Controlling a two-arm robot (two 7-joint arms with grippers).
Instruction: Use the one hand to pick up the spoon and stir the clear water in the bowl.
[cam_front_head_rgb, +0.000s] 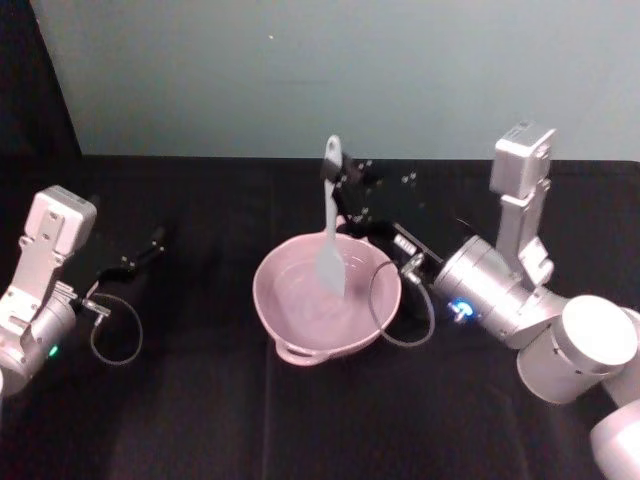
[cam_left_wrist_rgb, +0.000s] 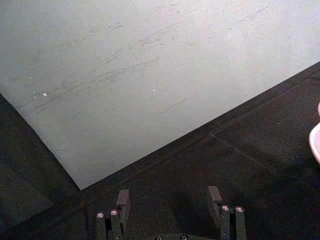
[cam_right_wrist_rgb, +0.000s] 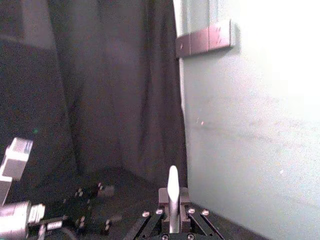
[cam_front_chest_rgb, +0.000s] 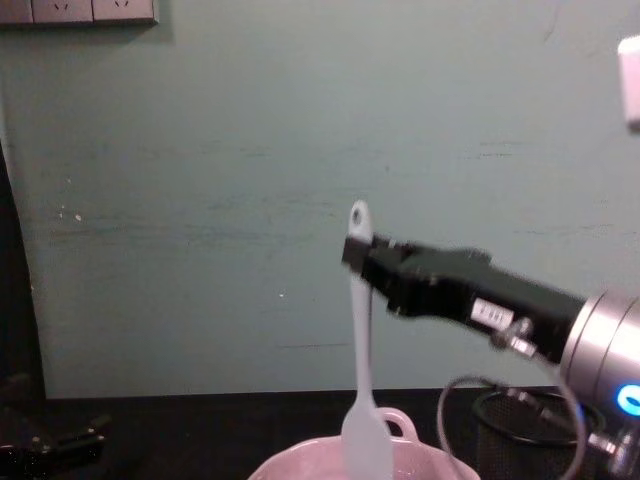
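Lifting the spoon out was underway — the right tool (cam_front_chest_rgb: 360, 255) clamped the spoon (cam_front_head_rgb: 330, 225) upright, blade in the bowl (cam_front_head_rgb: 300, 345). Left tool (cam_left_wrist_rgb: 170, 200) sat wide — idle near the table's left edge.

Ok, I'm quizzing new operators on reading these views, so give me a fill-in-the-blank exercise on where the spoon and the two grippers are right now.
1. The spoon is held near its handle end by the ____ gripper.
2. The spoon's flat blade hangs down inside the pale pink ____.
3. The left gripper sits apart over the black table with its fingers ____.
4. The spoon stands nearly ____, its holed end up.

Missing words: right; bowl; open; upright
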